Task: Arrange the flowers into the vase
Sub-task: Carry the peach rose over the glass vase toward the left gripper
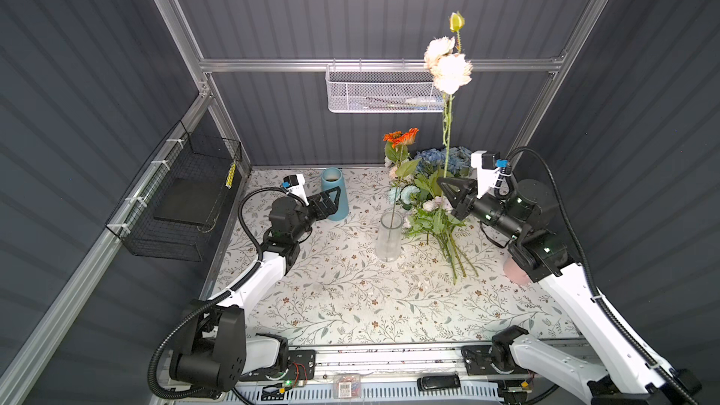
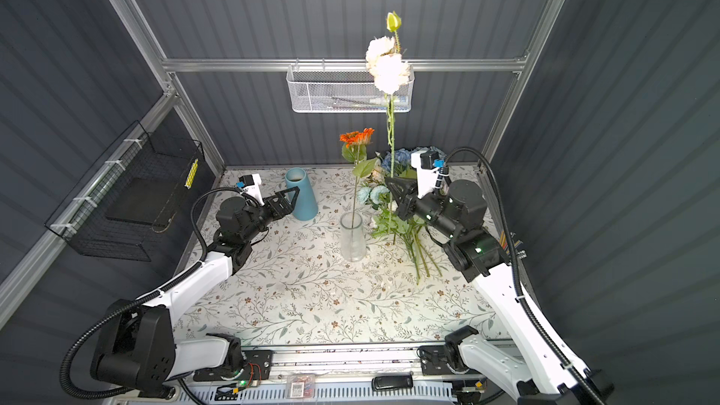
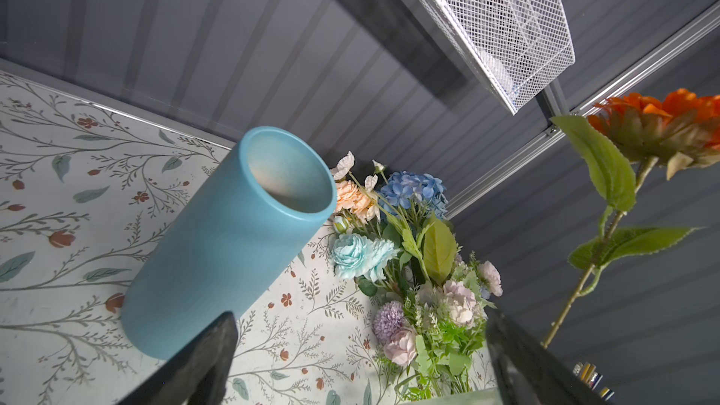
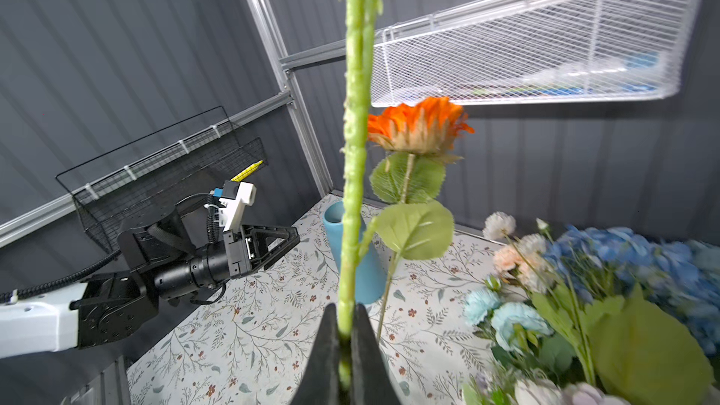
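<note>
Right fingers (image 4: 331, 356) are pinched shut on the green stem of a cream rose spray (image 1: 448, 68), low on its length, so the spray stands upright with its blooms high in the upper right of both top views. Below lies the floral-print surface (image 1: 350, 305). On it, right of centre, sits the heap of flowers (image 1: 432, 204) yet to be arranged, with a blue vase (image 3: 218, 251) left of centre near the back. The glass vase (image 1: 389, 239) stands at centre, just beside the heap, and already holds the orange daisy (image 1: 401, 136). The likely trouble is leverage. With the grip so low, the top-heavy spray may swing or twist between the fingers, and its lower end could then miss the narrow glass mouth, snag in the heap or tip the light vase. The right arm reaches in from the lower right, its wrist roughly level and pointing toward centre above the heap. The left arm is bent at the elbow, and the left fingers (image 3: 202, 368) are spread wide and empty by the blue vase; whether they touch it is unclear.
</note>
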Robot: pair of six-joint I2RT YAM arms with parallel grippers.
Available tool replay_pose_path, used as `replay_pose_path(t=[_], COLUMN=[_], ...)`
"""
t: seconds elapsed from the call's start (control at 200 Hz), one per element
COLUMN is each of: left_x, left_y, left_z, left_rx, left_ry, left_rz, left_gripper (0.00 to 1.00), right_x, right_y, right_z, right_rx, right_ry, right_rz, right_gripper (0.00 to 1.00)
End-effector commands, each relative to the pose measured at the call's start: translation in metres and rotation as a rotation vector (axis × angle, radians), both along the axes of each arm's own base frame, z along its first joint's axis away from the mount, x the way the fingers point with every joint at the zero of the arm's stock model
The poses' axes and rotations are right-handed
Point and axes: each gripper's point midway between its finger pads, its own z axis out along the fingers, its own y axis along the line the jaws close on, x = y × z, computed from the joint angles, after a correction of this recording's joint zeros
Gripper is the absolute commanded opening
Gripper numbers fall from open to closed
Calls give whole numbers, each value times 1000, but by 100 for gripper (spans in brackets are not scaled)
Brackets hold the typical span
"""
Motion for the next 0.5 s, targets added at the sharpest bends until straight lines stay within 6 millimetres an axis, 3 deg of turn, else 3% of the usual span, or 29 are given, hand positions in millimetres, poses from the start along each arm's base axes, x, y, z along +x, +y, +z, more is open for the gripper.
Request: replay_pose_path(t=[0.0, 0.06, 0.08, 0.25, 0.495], left_x=[-8, -10, -10, -14, -26], left_y=[-1, -1, -1, 0, -10], left_z=[17, 17, 17, 18, 22], left_rx=[-43, -39, -39, -25, 7], left_ry=[-39, -41, -42, -41, -82], left_rz=[-30, -35, -36, -37, -116], left_gripper=[99, 99, 99, 99, 99], right_x=[-5, -7, 1, 7, 14], right_y=[24, 34, 42, 78, 110], right_z=[35, 45, 38, 36, 12], right_rx=[12, 20, 9, -3, -12], right_ry=[-159, -202, -190, -273, -412], right_rz=[73, 97, 104, 157, 170], right_gripper=[0, 0, 0, 0, 0])
